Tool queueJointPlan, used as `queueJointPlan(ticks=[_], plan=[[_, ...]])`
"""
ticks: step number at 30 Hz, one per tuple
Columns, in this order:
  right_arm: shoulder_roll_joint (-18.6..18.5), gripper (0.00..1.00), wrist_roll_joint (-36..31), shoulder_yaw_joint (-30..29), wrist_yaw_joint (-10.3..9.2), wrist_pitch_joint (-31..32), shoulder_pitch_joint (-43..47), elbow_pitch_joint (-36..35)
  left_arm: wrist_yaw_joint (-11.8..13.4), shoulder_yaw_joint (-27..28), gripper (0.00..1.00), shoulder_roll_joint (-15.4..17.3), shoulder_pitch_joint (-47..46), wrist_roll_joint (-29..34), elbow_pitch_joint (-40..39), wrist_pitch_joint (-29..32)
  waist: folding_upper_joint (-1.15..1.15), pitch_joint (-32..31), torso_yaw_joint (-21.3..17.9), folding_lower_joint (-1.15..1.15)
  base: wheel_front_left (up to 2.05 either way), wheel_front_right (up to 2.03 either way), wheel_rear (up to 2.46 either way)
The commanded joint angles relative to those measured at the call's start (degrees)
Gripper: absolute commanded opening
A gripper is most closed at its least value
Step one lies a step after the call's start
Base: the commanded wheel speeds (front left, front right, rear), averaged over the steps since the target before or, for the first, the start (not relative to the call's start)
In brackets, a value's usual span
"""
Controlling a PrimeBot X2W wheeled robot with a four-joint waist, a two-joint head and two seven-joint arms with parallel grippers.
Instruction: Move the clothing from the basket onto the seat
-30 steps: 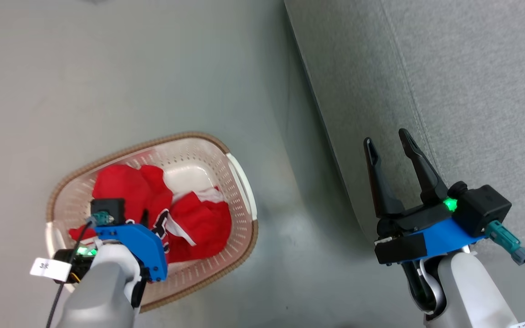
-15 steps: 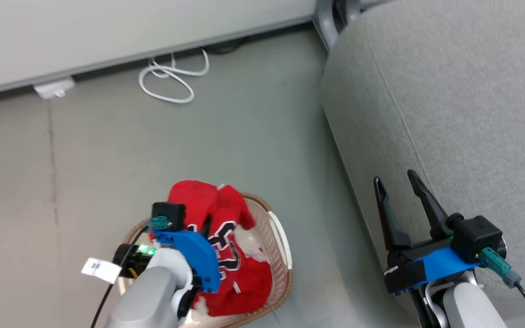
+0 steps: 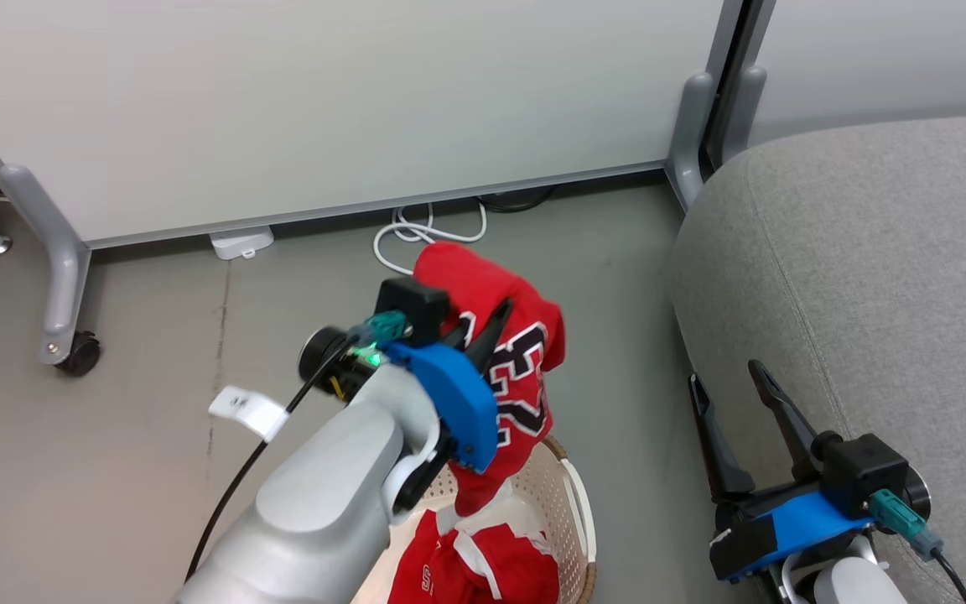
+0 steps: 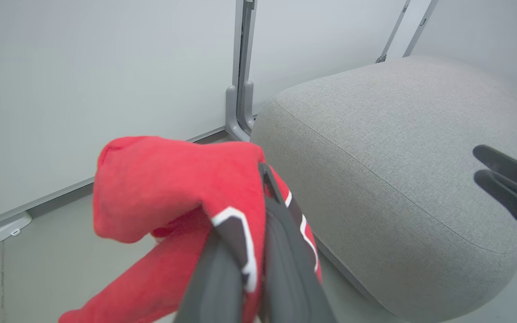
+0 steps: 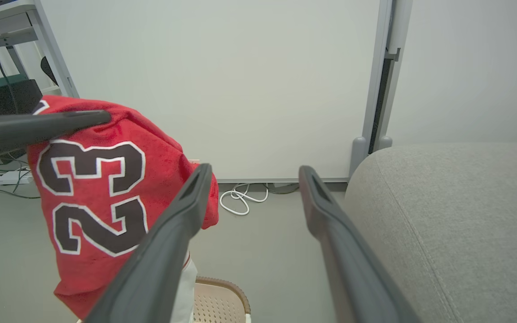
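At frame centre the left claw [image 3: 481, 325] pinches a red jersey [image 3: 525, 369] hanging above the basket [image 3: 573, 503] at bottom centre, while the right claw [image 3: 724, 375] gapes empty at lower right beside the grey seat [image 3: 869, 277].

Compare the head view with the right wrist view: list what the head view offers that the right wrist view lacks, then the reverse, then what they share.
Head view's extras: red clothing lying in the basket, a castor wheel, the left arm's pale forearm.
Right wrist view's extras: the whole number 23 on the hanging jersey, a dark box.
Shared: the jersey pinched in the shut left gripper, the open right gripper, the basket, the grey seat, a coiled white cable.
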Motion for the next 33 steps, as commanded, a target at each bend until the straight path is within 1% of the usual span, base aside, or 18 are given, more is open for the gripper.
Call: queueJointPlan(ticks=[1, 9, 16, 21, 27, 33], plan=[[-0.2, 1.0, -0.3, 0.1, 0.03, -0.2, 1.0, 0.3, -0.4, -1.3, 0.0, -0.2, -2.3, -0.2, -1.4, 0.3, 0.0, -0.7, 0.6, 0.01, 0.0, 0.0, 0.0], [-0.2, 1.0, -1.1, 0.4, 0.03, 0.5, 1.5, 0.7, -0.4, -4.9, 0.0, -0.9, -8.0, -1.6, -4.1, 0.2, 0.0, -1.9, 0.7, 0.01, 0.0, 0.0, 0.0], [-0.2, 1.0, -1.8, 1.0, 0.03, 1.6, 2.3, 0.2, -0.3, -8.6, 0.0, -1.3, -11.9, -2.9, -5.2, -0.7, 0.0, -3.1, -0.2, 0.01, 0.0, 0.0, 0.0], [-0.2, 1.0, -2.1, 1.4, 0.03, 2.4, 2.8, -0.2, -0.3, -11.5, 0.0, -1.3, -13.9, -5.1, -7.0, -1.3, 0.0, -4.1, -0.9, 0.01, 0.0, 0.0, 0.0], [-0.2, 1.0, -2.1, 2.9, 0.03, 3.2, 3.1, -1.0, 1.0, -14.4, 0.0, -1.3, -15.1, -8.1, -8.6, -2.3, 0.0, -4.7, -1.7, 0.01, 0.0, 0.0, 0.0], [-0.2, 1.0, 0.5, 5.8, 0.03, 4.2, 3.3, -2.1, 2.0, -17.1, 0.0, -1.3, -15.8, -10.4, -8.6, -3.3, 0.0, -4.8, -1.8, 0.01, 0.0, 0.0, 0.0]])
